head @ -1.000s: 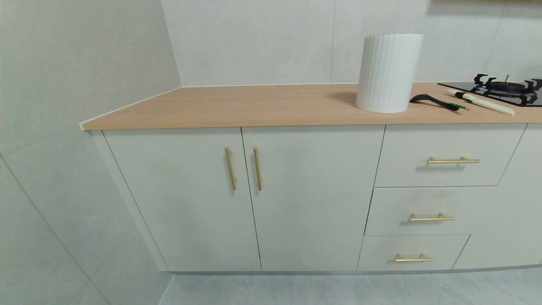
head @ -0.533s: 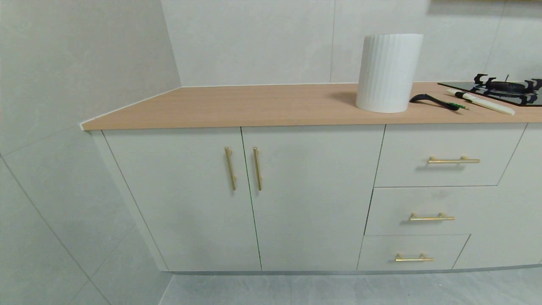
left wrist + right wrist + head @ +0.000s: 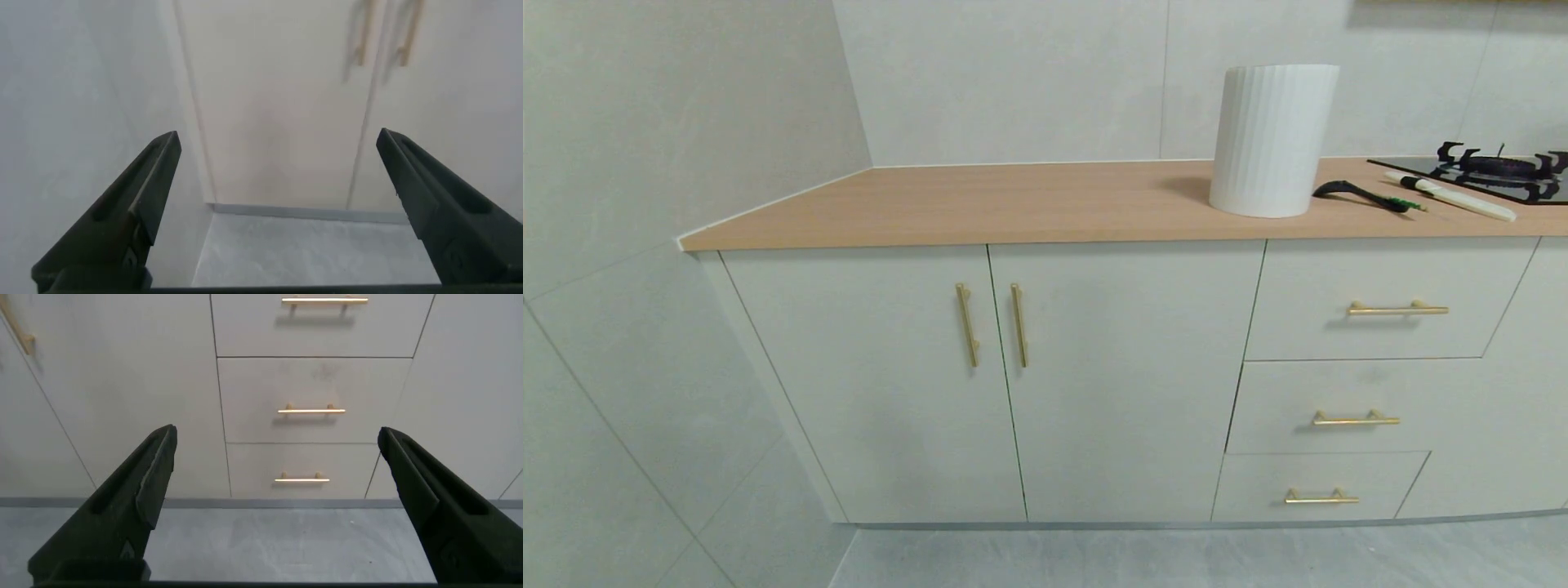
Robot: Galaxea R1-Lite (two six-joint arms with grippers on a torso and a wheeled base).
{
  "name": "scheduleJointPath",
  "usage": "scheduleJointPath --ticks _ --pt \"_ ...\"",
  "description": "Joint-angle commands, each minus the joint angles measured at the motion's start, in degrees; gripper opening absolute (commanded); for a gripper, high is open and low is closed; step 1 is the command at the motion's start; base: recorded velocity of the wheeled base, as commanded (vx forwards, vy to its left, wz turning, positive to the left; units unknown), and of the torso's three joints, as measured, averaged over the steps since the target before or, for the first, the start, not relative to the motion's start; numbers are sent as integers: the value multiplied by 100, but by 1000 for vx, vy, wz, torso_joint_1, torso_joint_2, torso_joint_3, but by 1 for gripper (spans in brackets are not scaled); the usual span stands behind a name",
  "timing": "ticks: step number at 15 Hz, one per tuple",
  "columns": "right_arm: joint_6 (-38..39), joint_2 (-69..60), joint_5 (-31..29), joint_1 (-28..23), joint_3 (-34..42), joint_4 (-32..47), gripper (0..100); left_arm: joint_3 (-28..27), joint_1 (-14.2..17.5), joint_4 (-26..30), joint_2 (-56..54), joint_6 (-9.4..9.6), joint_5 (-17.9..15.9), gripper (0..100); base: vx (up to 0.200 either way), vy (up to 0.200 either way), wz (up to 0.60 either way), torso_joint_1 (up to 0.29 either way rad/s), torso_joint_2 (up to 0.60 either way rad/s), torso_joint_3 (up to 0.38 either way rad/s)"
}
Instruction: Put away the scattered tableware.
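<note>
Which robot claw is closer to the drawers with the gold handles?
Right. The right gripper faces the drawers straight on; the left gripper faces the cupboard doors beside them.

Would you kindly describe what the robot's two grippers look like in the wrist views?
The left gripper and the right gripper look alike: each has two matte black fingers, long and flat-sided, broad at the base and tapering to a narrow tip.

walls (image 3: 1005,82): pale grey tile | floor (image 3: 1176,559): grey | cabinet (image 3: 1127,384): cream, two doors (image 3: 866,392), three drawers (image 3: 1323,384), brass handles (image 3: 1018,324) | countertop (image 3: 1013,204): wood
</note>
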Motion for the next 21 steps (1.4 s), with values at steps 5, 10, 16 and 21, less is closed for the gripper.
scheduleJointPath --ticks 5,10,16,21 --pt "91 11 5 5 16 24 100 18 2 148 -2 -139 -233 100 0 0 0 0 0 0" --pt "126 2 67 13 16 16 100 18 2 148 -2 -34 -242 100 0 0 0 0 0 0" --pt "117 11 93 13 16 16 100 18 2 156 -2 -166 -242 100 0 0 0 0 0 0" --pt "100 11 93 13 16 24 100 18 2 156 -2 -183 -233 100 0 -120 0 2 2 3"
